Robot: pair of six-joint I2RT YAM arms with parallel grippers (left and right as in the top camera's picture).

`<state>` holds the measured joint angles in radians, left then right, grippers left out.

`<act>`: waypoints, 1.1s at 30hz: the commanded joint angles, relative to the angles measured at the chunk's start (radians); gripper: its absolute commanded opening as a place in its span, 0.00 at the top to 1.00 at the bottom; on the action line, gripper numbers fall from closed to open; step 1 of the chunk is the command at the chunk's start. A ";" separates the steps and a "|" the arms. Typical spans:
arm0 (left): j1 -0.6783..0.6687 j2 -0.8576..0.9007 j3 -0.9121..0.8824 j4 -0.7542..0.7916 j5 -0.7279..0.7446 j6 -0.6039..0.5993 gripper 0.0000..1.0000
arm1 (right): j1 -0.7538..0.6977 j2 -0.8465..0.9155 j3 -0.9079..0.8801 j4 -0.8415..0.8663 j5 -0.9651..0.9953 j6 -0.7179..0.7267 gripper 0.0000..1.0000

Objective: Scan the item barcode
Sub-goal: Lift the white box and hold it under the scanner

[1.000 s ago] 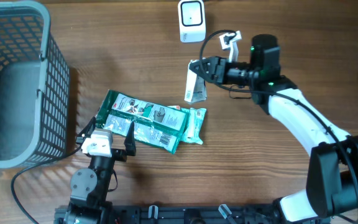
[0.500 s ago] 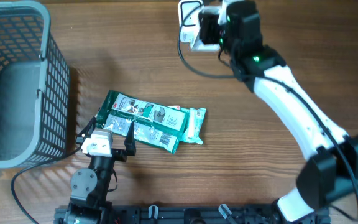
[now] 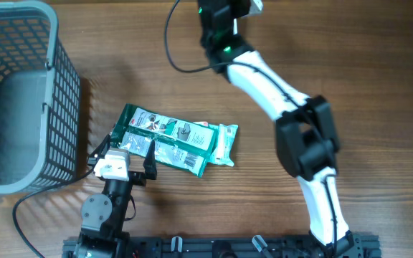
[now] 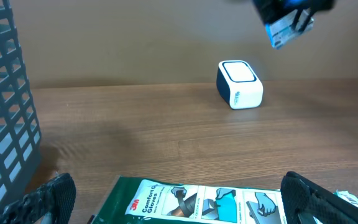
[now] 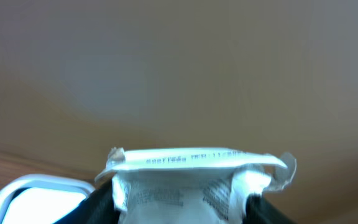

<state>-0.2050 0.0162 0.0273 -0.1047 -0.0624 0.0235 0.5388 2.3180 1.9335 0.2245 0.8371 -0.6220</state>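
The right tool (image 5: 182, 208) is closed partway on a white packet (image 5: 197, 171). Its two dark fingers (image 5: 101, 211) press the packet's sides, and the crimped top edge, with a line of small print, faces the wrist camera. In that view the white scanner (image 5: 30, 199) shows at the lower left corner, just beside one finger and below the packet. Seen from the left wrist, the tool holds the packet in the air, tilted, above and somewhat to the right of the scanner, clear of it. The scanner stands upright on the wooden counter (image 3: 378, 72). From overhead the right arm stretches to the counter's far edge, where the tool end is partly cut off by the top of the picture, and a black cable (image 3: 172, 43) loops beside it. Well apart from all this, near the counter's near edge, the left tool (image 3: 124, 152) stands with its jaws spread as wide as they go and has hold of nothing. Its fingertips (image 4: 51, 196) frame the near end of the green glove packs (image 3: 174, 140), which lie flat and overlapping on the counter; whether they touch the packs cannot be told. A grey mesh basket (image 3: 20, 93) stands to the left of the packs.
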 commanded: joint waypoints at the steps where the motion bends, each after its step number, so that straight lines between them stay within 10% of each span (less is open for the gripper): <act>1: -0.006 -0.002 -0.004 0.003 -0.010 -0.006 0.00 | 0.041 0.142 0.021 0.237 0.136 -0.459 0.48; 33: -0.006 -0.001 -0.004 0.003 -0.010 -0.006 0.00 | 0.064 0.268 0.021 0.337 -0.072 -0.396 0.47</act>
<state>-0.2050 0.0158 0.0269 -0.1051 -0.0620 0.0235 0.6117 2.5229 1.9385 0.5545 0.7662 -1.0420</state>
